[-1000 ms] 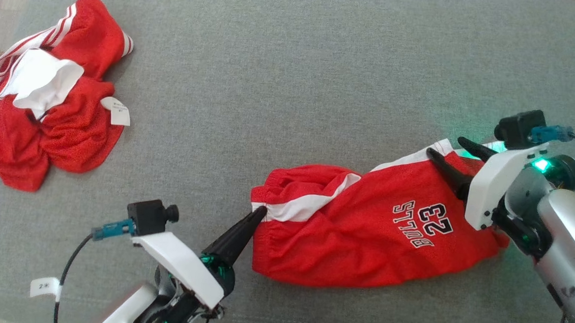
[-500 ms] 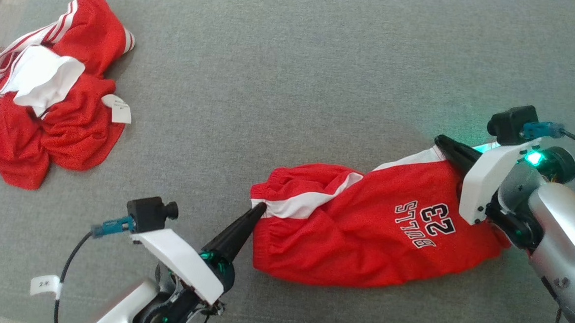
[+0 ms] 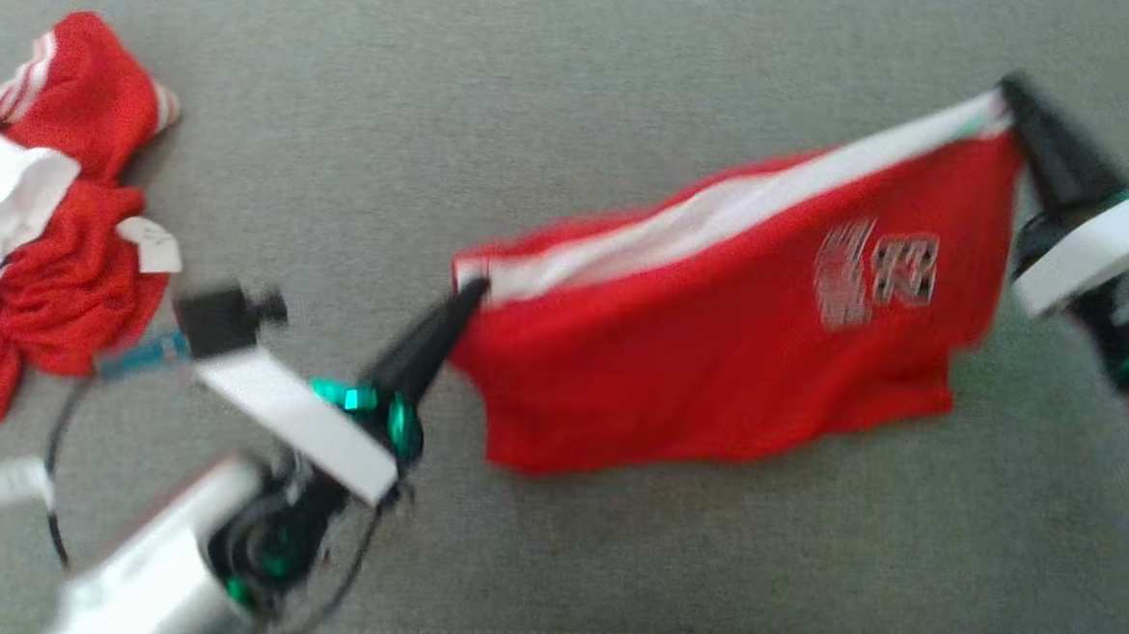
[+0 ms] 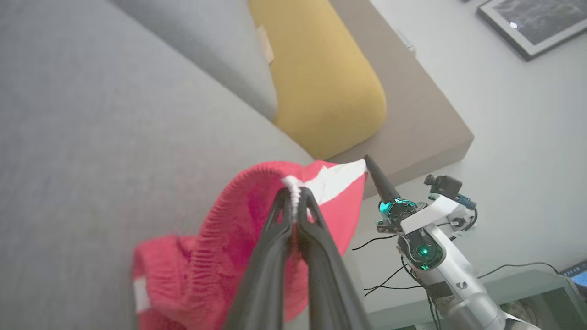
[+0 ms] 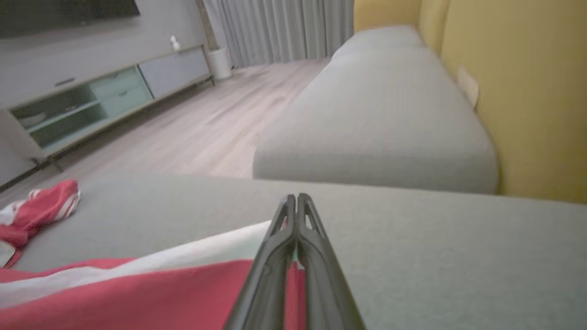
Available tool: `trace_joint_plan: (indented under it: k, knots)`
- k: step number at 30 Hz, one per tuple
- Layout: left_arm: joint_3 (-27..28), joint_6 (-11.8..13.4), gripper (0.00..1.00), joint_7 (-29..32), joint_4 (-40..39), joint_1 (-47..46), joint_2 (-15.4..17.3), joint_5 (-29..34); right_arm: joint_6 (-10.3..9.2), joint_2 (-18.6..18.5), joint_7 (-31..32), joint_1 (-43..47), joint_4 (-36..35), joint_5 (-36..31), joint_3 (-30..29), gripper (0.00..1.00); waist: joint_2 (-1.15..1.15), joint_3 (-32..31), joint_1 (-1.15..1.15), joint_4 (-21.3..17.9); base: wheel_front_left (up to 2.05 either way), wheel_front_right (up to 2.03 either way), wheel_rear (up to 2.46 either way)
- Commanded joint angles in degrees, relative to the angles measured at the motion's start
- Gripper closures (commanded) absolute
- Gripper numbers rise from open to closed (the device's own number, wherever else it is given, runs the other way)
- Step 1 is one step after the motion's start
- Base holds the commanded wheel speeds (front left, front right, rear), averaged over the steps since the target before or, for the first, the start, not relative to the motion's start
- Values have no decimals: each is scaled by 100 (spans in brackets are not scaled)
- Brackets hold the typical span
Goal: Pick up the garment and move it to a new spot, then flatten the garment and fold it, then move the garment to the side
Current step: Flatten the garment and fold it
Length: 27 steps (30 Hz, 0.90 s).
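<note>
Hanging taut between two pincers, the red garment point(image 3: 717, 364) stretches over the grey sofa seat point(image 3: 392, 105). The left pincer point(image 3: 472, 290) is clamped tight on its waistband end, and the right pincer point(image 3: 1008, 91) on the far striped corner. Another crumpled red heap point(image 3: 52, 319) lies well apart, leftward.

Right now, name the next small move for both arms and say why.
Probably raise both arms together higher off the grey cushion, holding the cloth taut. The left tool and right tool are each shut on the white-striped edge of the red shorts, which hang stretched between them.
</note>
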Motion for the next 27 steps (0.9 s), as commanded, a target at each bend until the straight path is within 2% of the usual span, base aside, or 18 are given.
trace_joint_plan:
  k: [1,3,6,11,17,22,27]
  knots:
    - [323,-38,100,8,-272,-611,235,24,-5,-183,-173,-204,-196,66,-231,100,0,112,0,-131,0,0,0]
    - [356,-38,100,169,-337,-1139,270,135,-5,-203,-330,-406,-226,68,-545,100,0,222,0,-229,0,0,0]
    - [466,-38,100,483,-215,-2157,149,180,-5,-130,-506,-911,-154,-53,-1028,100,0,470,0,-404,0,0,0]
    - [588,-38,100,883,689,-4147,-276,501,-5,266,-734,-2200,278,-562,-1637,100,0,983,0,-753,0,0,0]
    - [687,-38,100,384,1966,-6120,-845,1107,-5,703,-1153,-3811,827,-1323,-2198,100,0,1468,0,-1092,0,0,0]
    - [643,-38,100,-233,2368,-6797,-1132,1159,-5,888,-1327,-4419,721,-1711,-2581,100,0,1637,0,-1162,0,0,0]
    - [307,-38,100,-434,2109,-6311,-961,1100,-5,1013,-1348,-3817,310,-1787,-2658,100,0,1632,0,-1103,0,0,0]
